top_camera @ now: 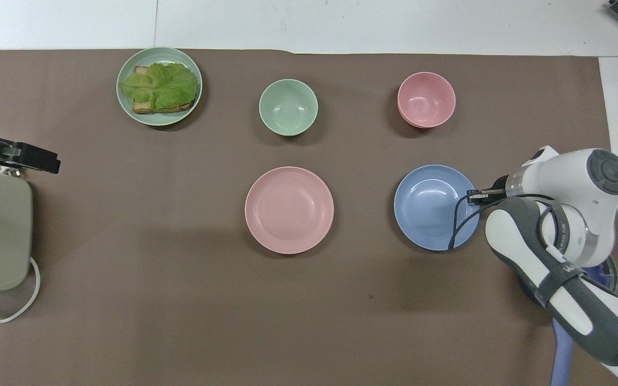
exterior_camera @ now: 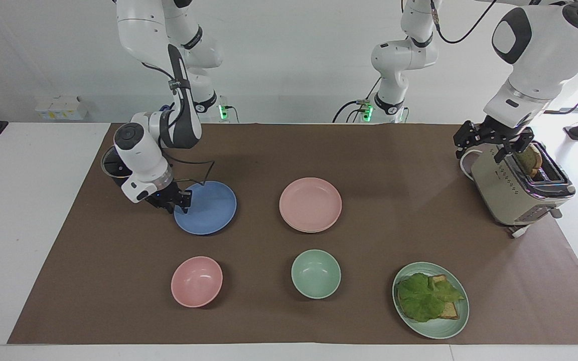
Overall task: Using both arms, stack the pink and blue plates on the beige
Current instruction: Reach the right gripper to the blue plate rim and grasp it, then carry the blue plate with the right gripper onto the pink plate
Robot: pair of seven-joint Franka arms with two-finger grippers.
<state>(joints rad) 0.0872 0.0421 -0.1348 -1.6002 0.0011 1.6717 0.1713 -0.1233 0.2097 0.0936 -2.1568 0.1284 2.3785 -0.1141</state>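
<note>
Blue plate (exterior_camera: 208,208) lies flat toward the right arm's end of the table. The right gripper (exterior_camera: 177,200) is pinched narrow on the plate's rim at the edge nearest that arm's end. The pink plate (exterior_camera: 310,204) sits beside the blue one at mid-table, so the carry likely runs sideways toward it. I cannot tell whether a beige plate lies beneath. The left gripper (exterior_camera: 492,143) waits with its jaws wide over the toaster (exterior_camera: 515,193).

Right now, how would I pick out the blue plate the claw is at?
Start at the brown mat and go to the right arm's end. There the flat round glossy blue plate lies beside an equal pale pink plate, nearer to the robots than the small pink bowl. It alone is blue, with the right claw shut on its rim.
</note>
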